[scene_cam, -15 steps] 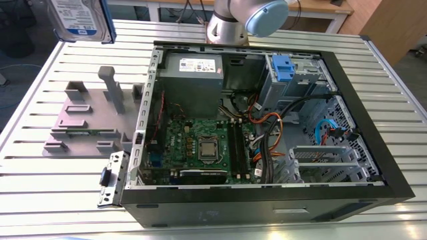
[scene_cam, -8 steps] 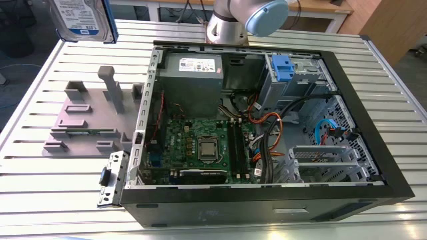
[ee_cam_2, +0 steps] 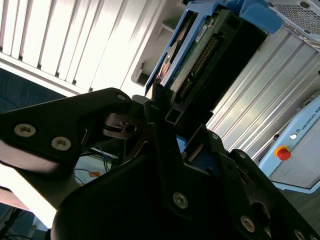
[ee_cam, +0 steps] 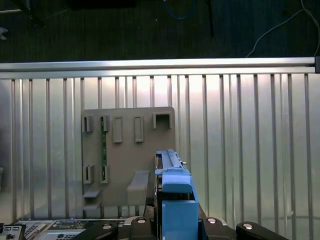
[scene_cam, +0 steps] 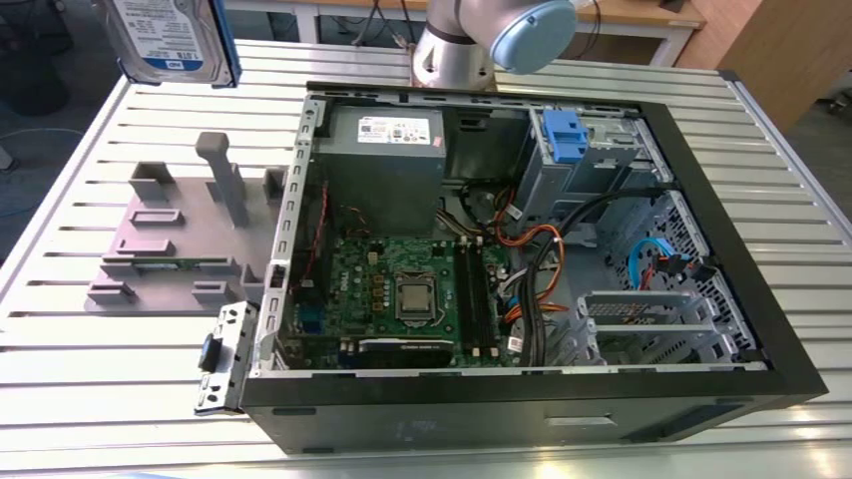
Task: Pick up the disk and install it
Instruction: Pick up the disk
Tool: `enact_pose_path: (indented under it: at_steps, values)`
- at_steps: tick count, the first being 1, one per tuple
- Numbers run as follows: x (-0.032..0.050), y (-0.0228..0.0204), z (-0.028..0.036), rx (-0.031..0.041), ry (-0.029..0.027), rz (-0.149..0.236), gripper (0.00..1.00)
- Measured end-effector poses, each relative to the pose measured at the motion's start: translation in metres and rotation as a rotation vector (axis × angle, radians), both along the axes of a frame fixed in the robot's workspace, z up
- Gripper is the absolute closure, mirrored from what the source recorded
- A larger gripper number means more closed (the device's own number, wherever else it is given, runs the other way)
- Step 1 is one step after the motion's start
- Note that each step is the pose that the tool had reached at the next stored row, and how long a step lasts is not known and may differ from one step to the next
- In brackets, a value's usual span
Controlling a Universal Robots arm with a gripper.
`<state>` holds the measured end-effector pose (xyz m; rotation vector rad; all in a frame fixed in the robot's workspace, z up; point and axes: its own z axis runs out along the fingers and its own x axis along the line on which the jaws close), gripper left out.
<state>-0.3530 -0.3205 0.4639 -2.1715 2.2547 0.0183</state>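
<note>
Status: pick looks done, install not.

The disk (scene_cam: 167,40) hangs in the air at the exterior view's far left, above the bench (scene_cam: 80,379) and touching nothing on it. In the second wrist view the hand (ee_cam_2: 167,112) is clamped on one end of the disk. Its black fingers (ee_cam_2: 159,140) are tight against the blue carrier with no gap showing, so I'd call it closed on the disk. How deep the bite goes is hidden.

In the first wrist view the grey stand (ee_cam: 127,155) lies flat on the bench directly below the hand. No drive is in its slots, just a thin green strip (ee_cam: 104,145) in one of them. I read that as the disk lifted clear of the stand.

Toward the exterior view's right, well apart from the hand, is the open computer case (scene_cam: 533,419). Inside it, left to right:
- power supply (scene_cam: 386,150)
- motherboard (scene_cam: 399,289) in front of the power supply
- silver drive cage (scene_cam: 566,140) with a blue tab

The disk is nowhere near that cage. I can't tell from here whether the cage's slot is free.

The arm (scene_cam: 493,40) rises behind the case.

My estimate is about halfway. The disk is in hand and off the bench, but the carry to the case and the seating are not done.
</note>
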Motion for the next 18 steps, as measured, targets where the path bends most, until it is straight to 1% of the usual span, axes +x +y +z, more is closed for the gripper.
enact_pose_path:
  at_steps: [18]
  values:
    - [0.0103, 0.0, 0.0, -0.0012, -0.0001, 0.0, 0.64]
